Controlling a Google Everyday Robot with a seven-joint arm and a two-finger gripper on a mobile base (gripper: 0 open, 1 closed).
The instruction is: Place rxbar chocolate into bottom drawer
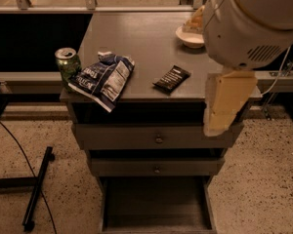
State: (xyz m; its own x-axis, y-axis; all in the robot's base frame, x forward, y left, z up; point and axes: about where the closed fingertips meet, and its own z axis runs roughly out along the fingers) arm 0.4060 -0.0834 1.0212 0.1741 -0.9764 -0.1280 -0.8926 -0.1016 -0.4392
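At edge of tabletop (136, 38), hand (228, 101)

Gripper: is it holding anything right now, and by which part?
Nothing visibly held. The gripper hangs by the cabinet's front corner, apart from the rxbar chocolate, which lies flat on the cabinet top.
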